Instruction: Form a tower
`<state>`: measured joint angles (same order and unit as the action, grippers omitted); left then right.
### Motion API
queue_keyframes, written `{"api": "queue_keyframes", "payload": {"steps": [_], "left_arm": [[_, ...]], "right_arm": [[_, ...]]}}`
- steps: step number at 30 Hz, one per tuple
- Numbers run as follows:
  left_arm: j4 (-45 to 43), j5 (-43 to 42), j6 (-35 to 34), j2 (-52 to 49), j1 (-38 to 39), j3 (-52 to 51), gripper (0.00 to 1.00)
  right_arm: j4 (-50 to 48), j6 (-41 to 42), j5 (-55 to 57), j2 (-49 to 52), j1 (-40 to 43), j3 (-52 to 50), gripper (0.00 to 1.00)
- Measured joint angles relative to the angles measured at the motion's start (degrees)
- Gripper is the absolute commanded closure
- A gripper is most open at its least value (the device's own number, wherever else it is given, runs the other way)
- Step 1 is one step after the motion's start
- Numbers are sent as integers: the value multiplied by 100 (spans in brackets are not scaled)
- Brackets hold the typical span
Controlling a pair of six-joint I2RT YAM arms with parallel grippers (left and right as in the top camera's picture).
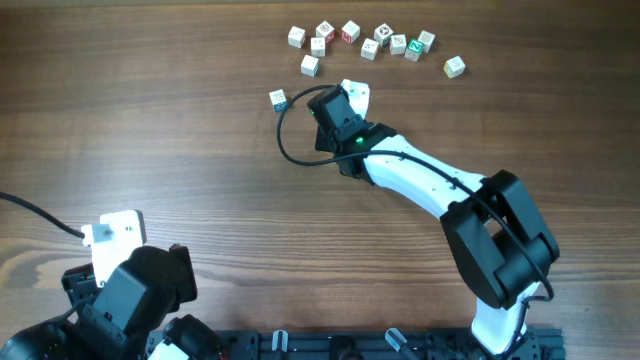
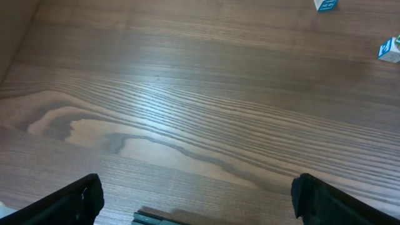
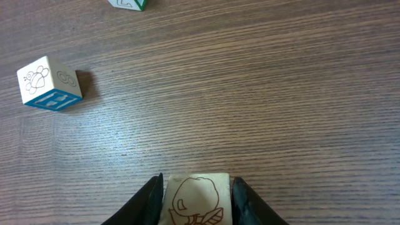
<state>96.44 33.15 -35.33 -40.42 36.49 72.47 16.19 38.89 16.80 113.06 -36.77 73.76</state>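
My right gripper is shut on a whitish wooden cube with a brown drawing on its upper face, low over the table. From overhead that cube shows at the gripper's tip, in the middle of the far half of the table. A loose cube with blue marks lies to its left, also seen from above. I can make out no tower; the cubes I see look single. My left gripper is open over bare wood with nothing between its fingers.
Several loose cubes lie in a row along the far edge, one with a green face. Another cube sits just in front of them. My left arm rests at the near left corner.
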Motion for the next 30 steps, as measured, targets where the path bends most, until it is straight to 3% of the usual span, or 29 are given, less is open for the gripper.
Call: {"api": "queue_keyframes", "payload": {"steps": [21,26,30], "left_arm": [[0,0,0,0,0,0,0],[0,0,0,0,0,0,0],[2,-2,0,0,0,0,0]], "right_arm": [[-44,-83,20,0,0,90,70],[-103,-212,24,0,0,96,65],[448,-275,350,-247,83,103,68]]}}
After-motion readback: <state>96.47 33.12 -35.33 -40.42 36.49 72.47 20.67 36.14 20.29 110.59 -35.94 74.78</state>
